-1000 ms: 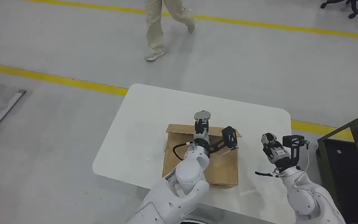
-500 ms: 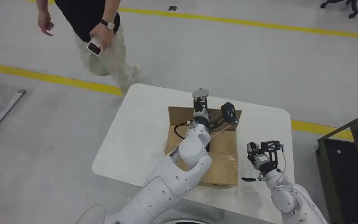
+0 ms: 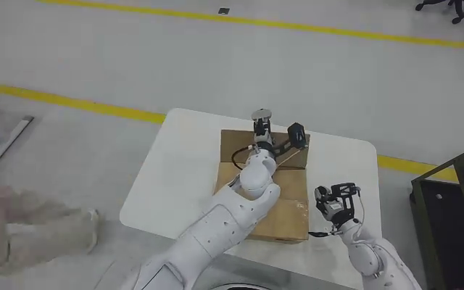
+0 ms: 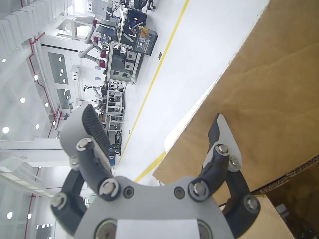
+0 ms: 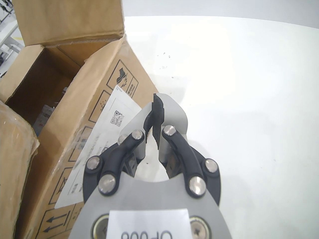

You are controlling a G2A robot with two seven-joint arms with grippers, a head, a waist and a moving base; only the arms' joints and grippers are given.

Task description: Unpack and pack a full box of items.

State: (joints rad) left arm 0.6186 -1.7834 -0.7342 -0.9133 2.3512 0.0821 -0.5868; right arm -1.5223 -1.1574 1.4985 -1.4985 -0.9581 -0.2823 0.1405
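Here's the cardboard box [image 3: 291,206] sitting about mid-table on the white table [image 3: 181,181], nearer the robot's right-hand side, and the left arm is stretched right across the top of it to the far edge. The left gripper [image 4: 153,115] is up at the far flap [image 4: 269,75], jaws spread wide: one ribbed finger out in open air with the floor and a yellow line behind it, the other finger lying over the flap's brown face, though whether it's actually pressing the card, I can't tell. Over on the other side, the right gripper [image 5: 156,105] hangs low just beside the box's right wall, above bare tabletop, its two dark pads brought together with nothing between them. From its wrist camera that wall is in plain sight, with a white label [image 5: 107,130] stuck on aslant among printed handling symbols. The box is open at the top, the far flap standing up above the opening, and a nearer flap [image 5: 15,162] with wrinkled clear tape on it lies at the box's near end. Down inside the opening there's something pale [image 5: 47,110] in the shadow, too dim to make out. From above, the right gripper is close by the box's near right corner, well apart from the left one
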